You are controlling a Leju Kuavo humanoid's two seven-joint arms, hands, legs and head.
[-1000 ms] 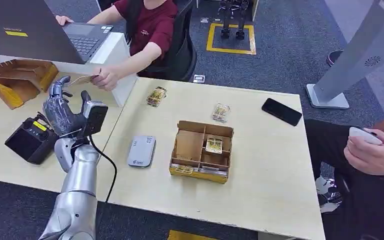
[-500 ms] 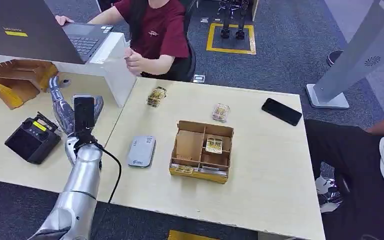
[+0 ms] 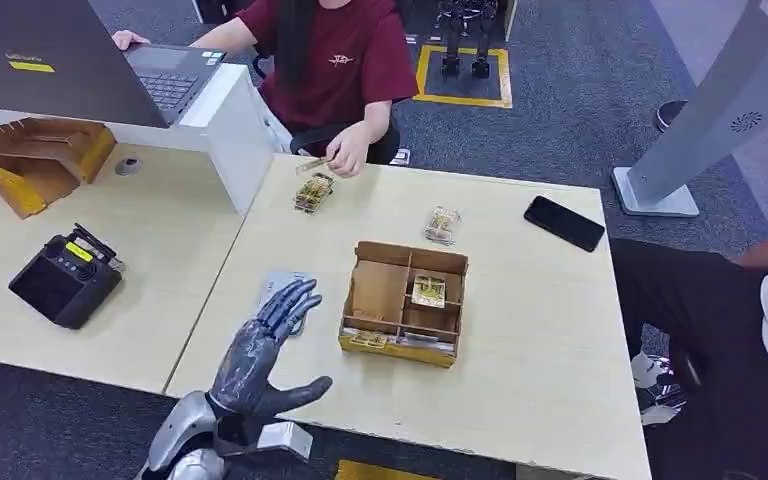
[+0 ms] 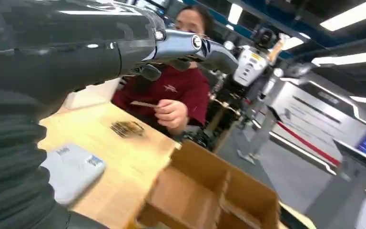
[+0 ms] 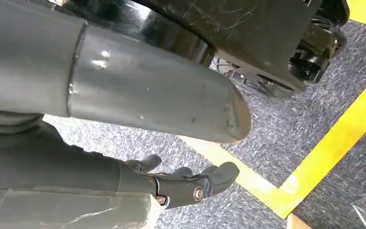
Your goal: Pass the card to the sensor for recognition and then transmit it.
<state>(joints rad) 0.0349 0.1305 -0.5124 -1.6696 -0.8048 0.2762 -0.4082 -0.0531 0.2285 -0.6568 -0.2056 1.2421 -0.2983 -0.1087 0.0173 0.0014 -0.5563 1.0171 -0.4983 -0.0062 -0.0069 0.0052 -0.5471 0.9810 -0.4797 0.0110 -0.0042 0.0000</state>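
The left robot hand [image 3: 260, 350] hovers above the table [image 3: 520, 380] with fingers spread and empty, its tips over the grey sensor [image 3: 272, 290]. The card [image 3: 310, 166] is pinched in a person's hand [image 3: 348, 158] (above a card stack). The right robot hand [image 5: 181, 183] hangs over carpet, seemingly loosely curled.

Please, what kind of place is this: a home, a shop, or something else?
Probably an office or robotics lab: a person works at a laptop by light wooden desks, on grey carpet with yellow floor markings.
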